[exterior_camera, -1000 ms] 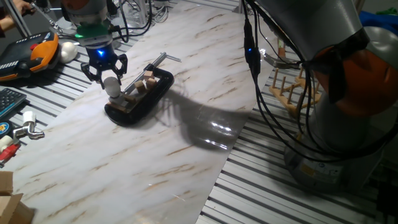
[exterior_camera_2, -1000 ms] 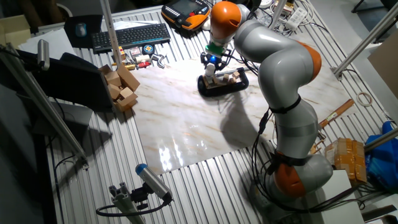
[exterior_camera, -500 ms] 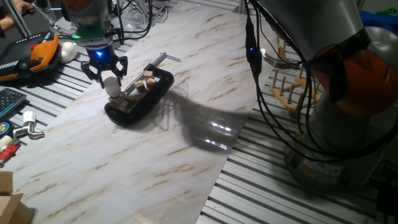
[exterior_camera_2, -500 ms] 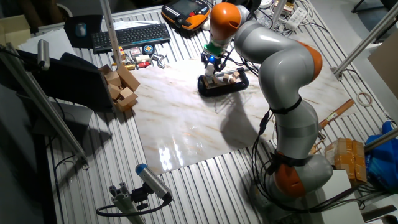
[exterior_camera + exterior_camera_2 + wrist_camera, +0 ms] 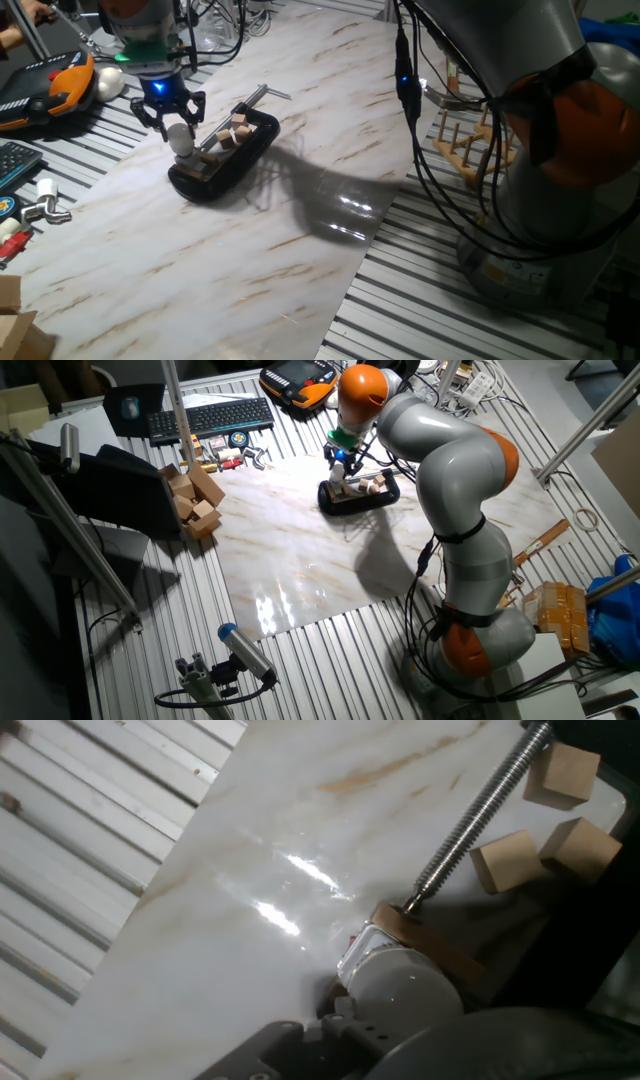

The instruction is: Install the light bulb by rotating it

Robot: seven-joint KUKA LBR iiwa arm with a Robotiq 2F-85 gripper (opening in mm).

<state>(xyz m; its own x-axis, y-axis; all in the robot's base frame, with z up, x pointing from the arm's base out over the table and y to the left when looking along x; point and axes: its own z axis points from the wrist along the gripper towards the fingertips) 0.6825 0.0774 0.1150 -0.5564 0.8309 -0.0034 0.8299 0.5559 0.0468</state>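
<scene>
Light bulb [image 5: 180,137] upright between hand [image 5: 168,118] fingers, at black screw clamp

Overhead lighting is bright and even, producing specular glare patches on the glossy marble tabletop [image 5: 300,210] in all views and a soft arm shadow beside them, while both fixed views are fairly sharp and the hand view's near foreground is dark and blurred.
</scene>
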